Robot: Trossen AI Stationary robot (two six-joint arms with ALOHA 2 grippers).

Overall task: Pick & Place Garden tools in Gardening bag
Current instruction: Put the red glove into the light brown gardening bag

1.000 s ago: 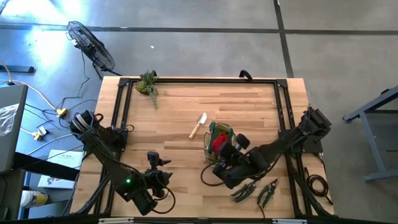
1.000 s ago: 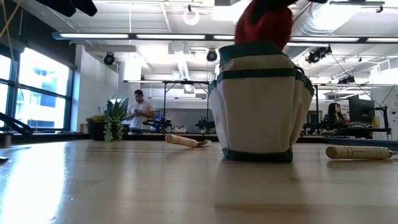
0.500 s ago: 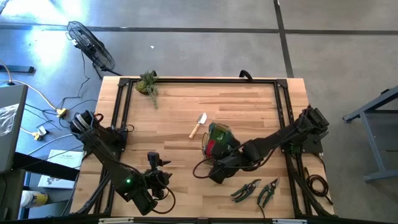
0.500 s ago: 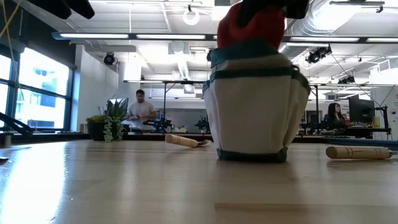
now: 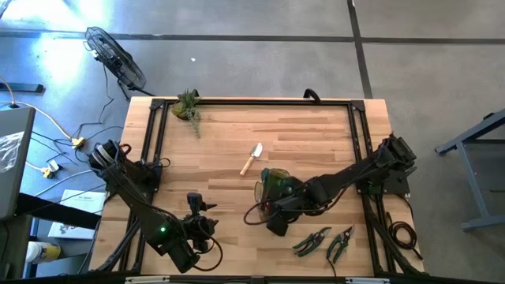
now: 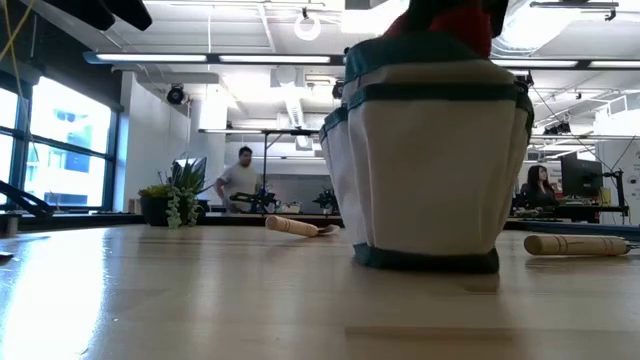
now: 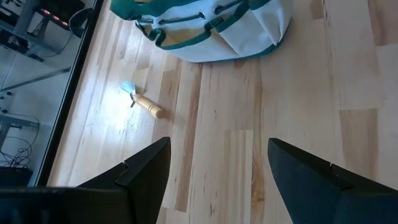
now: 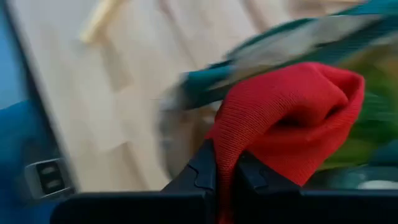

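Note:
The gardening bag [image 5: 277, 184], green-trimmed with pale sides [image 6: 430, 160], stands upright on its base near the table's middle. My right gripper [image 5: 274, 207] hangs over the bag's near side, shut on the red glove [image 8: 292, 118], which shows above the rim in the low view [image 6: 452, 14]. My left gripper [image 7: 214, 177] is open and empty near the table's near-left edge [image 5: 199, 229]. A wooden-handled trowel [image 5: 251, 158] lies flat just beyond the bag. Two pruning shears [image 5: 313, 241] [image 5: 341, 243] lie near the near-right edge. My right gripper pinches a fold of the red glove [image 8: 225, 163] between its two shut fingers [image 8: 202, 171]. The glove bunches out past the fingertips, over the bag's teal rim [image 8: 273, 53] and open mouth. How much of it rests inside the bag is hidden by the gripper.
A leafy plant [image 5: 188, 106] sits at the far-left corner. A second wooden handle [image 6: 575, 243] lies on the table, to the bag's right in the low view. Bare wood lies between the bag and my left gripper. People stand in the room beyond the table.
My right gripper has gone toward the table's near-left and down with the red glove, from above the bag's middle to its near rim. The bag has slid a little toward the near edge and looms larger in the low view. The glove sits lower at the bag's mouth.

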